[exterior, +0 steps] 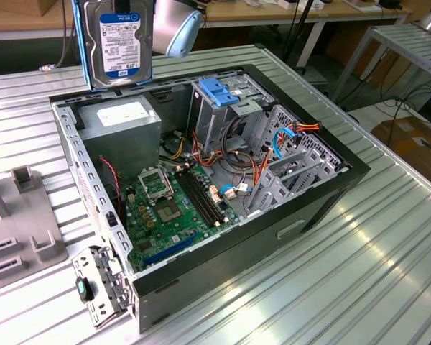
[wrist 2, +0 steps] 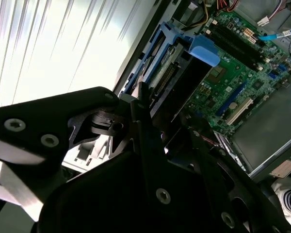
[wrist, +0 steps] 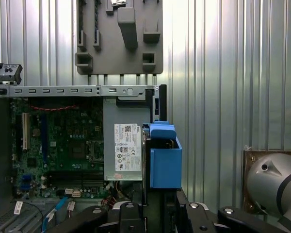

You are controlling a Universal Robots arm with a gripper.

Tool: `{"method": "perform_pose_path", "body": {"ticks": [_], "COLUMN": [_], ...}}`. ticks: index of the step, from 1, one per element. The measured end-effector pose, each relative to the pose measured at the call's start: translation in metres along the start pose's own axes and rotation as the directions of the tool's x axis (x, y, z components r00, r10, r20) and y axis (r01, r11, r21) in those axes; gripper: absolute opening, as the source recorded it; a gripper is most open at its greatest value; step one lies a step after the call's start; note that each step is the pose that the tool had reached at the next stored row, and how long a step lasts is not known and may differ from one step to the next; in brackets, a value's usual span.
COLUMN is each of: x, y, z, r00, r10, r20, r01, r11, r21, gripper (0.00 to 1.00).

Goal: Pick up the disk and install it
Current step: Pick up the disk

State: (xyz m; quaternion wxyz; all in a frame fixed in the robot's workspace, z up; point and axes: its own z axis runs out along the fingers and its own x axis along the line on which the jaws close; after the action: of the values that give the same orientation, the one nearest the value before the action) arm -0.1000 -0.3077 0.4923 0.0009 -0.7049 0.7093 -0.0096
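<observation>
The disk [exterior: 118,42], a black-silver drive with a white and blue label in a blue carrier frame, hangs upright in the air above the back left corner of the open computer case [exterior: 323,194]. Both wrist views show it edge-on, as the blue frame [wrist: 164,160] sticking out from between the black fingers of my gripper [wrist: 157,206]. Seen from the second wrist view, the blue-edged disk [wrist 2: 177,65] reaches out past the gripper [wrist 2: 157,133] toward the motherboard. The gripper is shut on the disk.
Inside the case lie a grey power-supply box [exterior: 122,123], a green motherboard [exterior: 174,208], and a metal drive cage topped by a light-blue bracket [exterior: 219,92]. A grey fixture [exterior: 21,219] stands on the ribbed aluminium table [exterior: 330,287] at the exterior view's left.
</observation>
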Motion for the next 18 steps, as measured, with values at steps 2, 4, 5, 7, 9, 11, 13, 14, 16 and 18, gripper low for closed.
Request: {"method": "perform_pose_path", "body": {"ticks": [2,4,5,7,9,11,13,14,16,18], "x": [0.0000,0.0000,0.0000,0.0000,0.0000,-0.0001,0.0000,-0.0001,-0.0001,-0.0001], "y": [-0.0013,-0.0027,-0.0034,-0.0050,-0.0070,-0.0082,-0.0099,-0.0105,-0.0113,-0.0118], "z": [0.0000,0.0000,0.0001,0.0001,0.0001,0.0001,0.0002,0.0002,0.0002,0.0002], "r00": [1.0000,1.0000,1.0000,1.0000,1.0000,1.0000,1.0000,1.0000,1.0000,1.0000], "r10": [0.000,0.000,0.000,0.000,0.000,0.000,0.000,0.000,0.000,0.000], "r20": [0.0001,0.0000,0.0001,0.0001,0.0001,0.0001,0.0001,0.0000,0.0000,0.0000], "r01": [0.000,0.000,0.000,0.000,0.000,0.000,0.000,0.000,0.000,0.000], "r11": [1.0000,1.0000,1.0000,1.0000,1.0000,1.0000,1.0000,1.0000,1.0000,1.0000], "r21": [0.0000,0.0000,0.0001,0.0001,0.0001,0.0000,0.0001,0.0001,0.0000,0.0000], "gripper": [0.35,0.35,0.35,0.35,0.35,0.35,0.35,0.35,0.35,0.35]}}
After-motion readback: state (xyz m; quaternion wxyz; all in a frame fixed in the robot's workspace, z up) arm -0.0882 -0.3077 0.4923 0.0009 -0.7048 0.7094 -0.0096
